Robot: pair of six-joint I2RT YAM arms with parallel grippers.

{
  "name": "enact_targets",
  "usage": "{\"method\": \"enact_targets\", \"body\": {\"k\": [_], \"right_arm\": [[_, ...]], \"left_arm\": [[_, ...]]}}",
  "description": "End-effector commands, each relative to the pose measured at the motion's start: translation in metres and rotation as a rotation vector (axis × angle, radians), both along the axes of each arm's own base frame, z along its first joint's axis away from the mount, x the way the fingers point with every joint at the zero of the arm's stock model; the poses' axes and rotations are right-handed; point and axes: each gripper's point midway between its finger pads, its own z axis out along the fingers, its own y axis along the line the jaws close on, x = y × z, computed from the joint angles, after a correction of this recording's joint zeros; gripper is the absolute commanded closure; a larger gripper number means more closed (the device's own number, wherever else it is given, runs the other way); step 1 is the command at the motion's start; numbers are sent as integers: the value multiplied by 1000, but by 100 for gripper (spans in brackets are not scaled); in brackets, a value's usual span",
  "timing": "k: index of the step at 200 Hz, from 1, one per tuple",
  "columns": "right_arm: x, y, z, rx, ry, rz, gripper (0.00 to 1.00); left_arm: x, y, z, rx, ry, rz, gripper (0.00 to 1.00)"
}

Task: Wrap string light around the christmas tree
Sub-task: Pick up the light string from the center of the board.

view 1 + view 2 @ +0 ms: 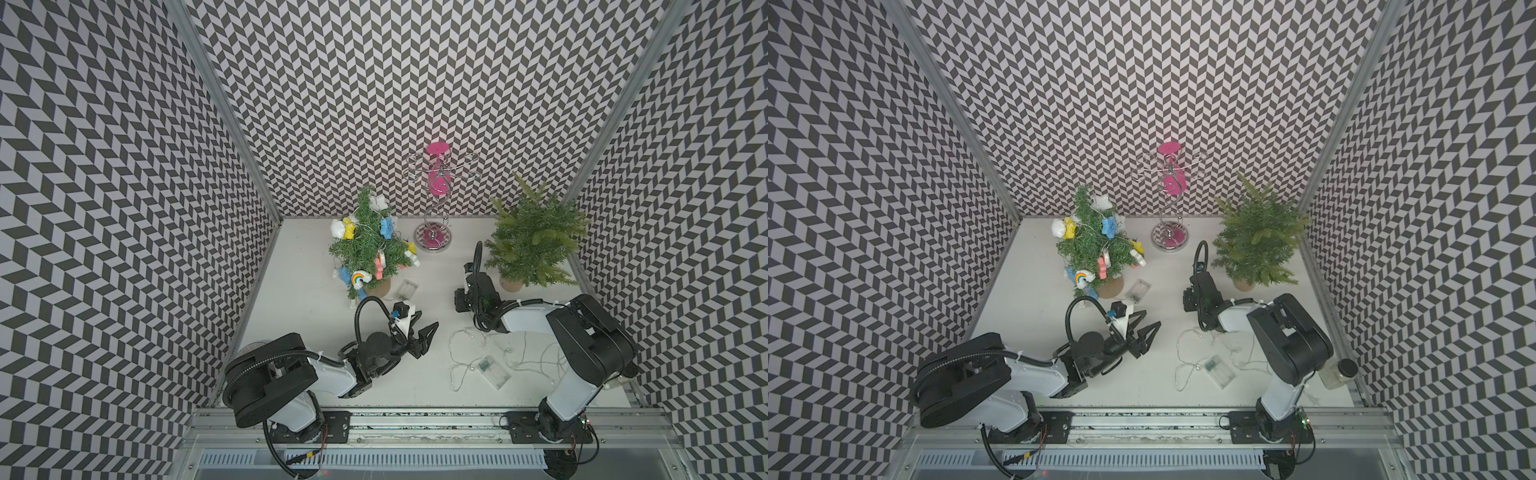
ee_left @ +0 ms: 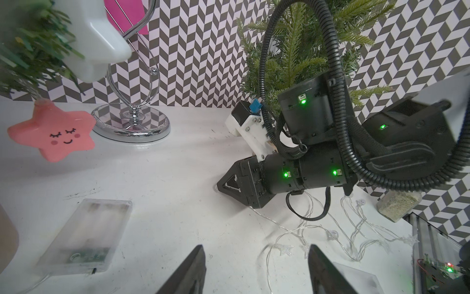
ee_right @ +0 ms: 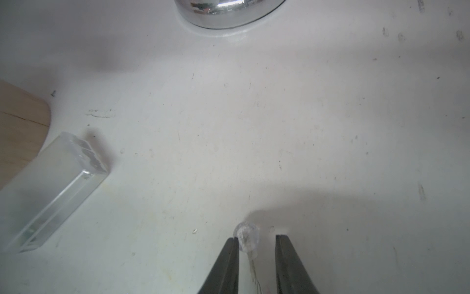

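The right fingers (image 3: 232,247) sit low over the white tabletop (image 3: 305,114), parted. A clear round bulb (image 3: 245,235) of the string light (image 2: 286,249) lies between them, against one finger and clear of the other, and its thin wire runs back along the gap. The left fingers (image 2: 190,269) are spread wide with nothing between them, well apart from the string. The rest of the string lies in loose loops on the tabletop under the right arm, around its battery box (image 1: 492,370) and apart from the bare tree (image 1: 534,237) at the back. Only the right wrist view shows the bulb in the gap; in both top views the arm's own wrist hides it. The left wrist view shows the right arm side-on, tip down at the tabletop, and tiny clear stars along the wire. A jar (image 1: 1339,372) shows behind the right arm in a top view, and the left wrist view shows pale grainy filling in it. The box is clear rectangular plastic. The bare tree has soft light-green needles. The decorated tree (image 1: 365,241) is darker and hung with glossy star lamps, among them a pink star (image 2: 53,136) with a drawn face. A second box (image 3: 50,191) lies just beside its wooden pot (image 3: 20,127). A chrome spiral stand (image 1: 434,208) carries pink discs.
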Motion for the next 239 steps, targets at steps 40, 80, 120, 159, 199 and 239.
{"method": "enact_targets", "body": {"k": [40,80,120,159,199,239], "right_arm": [[-7,-2,-10,-4,9,14,79],[-10,-5,-12,-28,9,-6,94],[-9,2,23,42,-76,19,100],[-17,15,74,166,-177,82,100],[-37,28,122,292,-271,188,100],[-58,37,155,359,-336,273,100]], "left_arm": [[2,1,9,-29,-21,8,36],[1,4,10,-33,-19,10,36],[1,1,7,-46,-5,-13,36],[5,-8,0,-67,23,-66,35],[3,-36,-7,-74,22,-168,27],[4,-66,-10,-123,18,-243,17]]}}
